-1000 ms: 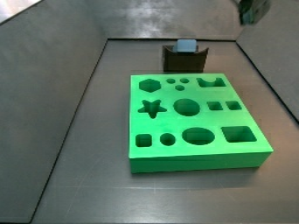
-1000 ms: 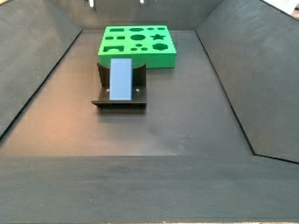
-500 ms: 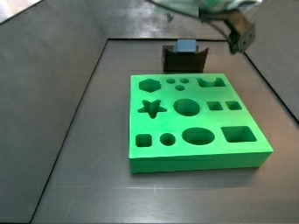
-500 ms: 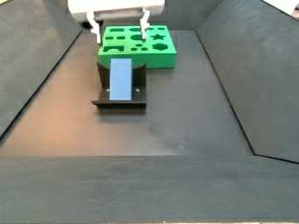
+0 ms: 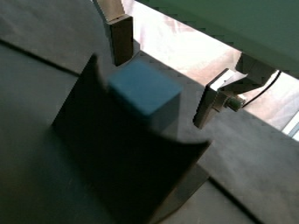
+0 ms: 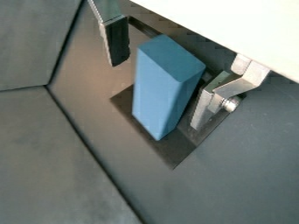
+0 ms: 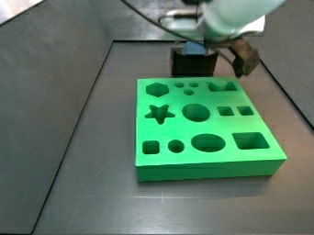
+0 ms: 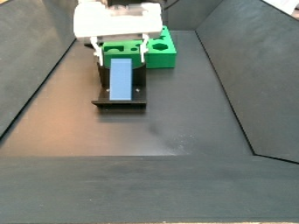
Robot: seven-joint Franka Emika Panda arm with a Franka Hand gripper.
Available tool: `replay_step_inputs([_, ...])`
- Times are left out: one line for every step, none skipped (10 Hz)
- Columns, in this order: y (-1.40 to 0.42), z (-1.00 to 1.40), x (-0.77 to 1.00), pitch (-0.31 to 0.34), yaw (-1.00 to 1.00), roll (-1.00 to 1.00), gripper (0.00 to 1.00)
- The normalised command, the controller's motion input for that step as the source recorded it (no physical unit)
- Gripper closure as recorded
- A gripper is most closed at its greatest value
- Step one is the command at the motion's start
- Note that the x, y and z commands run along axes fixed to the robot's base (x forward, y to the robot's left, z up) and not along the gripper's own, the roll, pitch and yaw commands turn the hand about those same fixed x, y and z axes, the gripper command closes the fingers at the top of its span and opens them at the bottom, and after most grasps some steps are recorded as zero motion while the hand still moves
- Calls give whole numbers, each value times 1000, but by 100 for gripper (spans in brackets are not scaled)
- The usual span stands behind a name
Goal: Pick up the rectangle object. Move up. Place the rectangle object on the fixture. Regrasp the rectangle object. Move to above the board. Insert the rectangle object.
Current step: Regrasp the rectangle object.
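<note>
One gripper (image 8: 118, 54) is hanging over the fixture, showing two fingers (image 6: 117, 39). One blue block (image 8: 121, 75) is lying in one fixture (image 8: 121, 98). One green board (image 7: 207, 126) is sitting on the floor, showing about thirteen shaped holes in a side view.
</note>
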Motion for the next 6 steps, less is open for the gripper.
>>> replay_step_inputs([13,-539,76,-46,-54,70,0])
replay_step_inputs([4,-348,64,-27,-56,69,0])
replay_step_inputs([6,-340,46,-15,-68,79,0])
replay_step_inputs([8,-338,43,-13,-68,83,0])
replay_step_inputs([8,-337,40,-9,-68,84,0])
replay_step_inputs([7,-337,38,-6,-67,83,0])
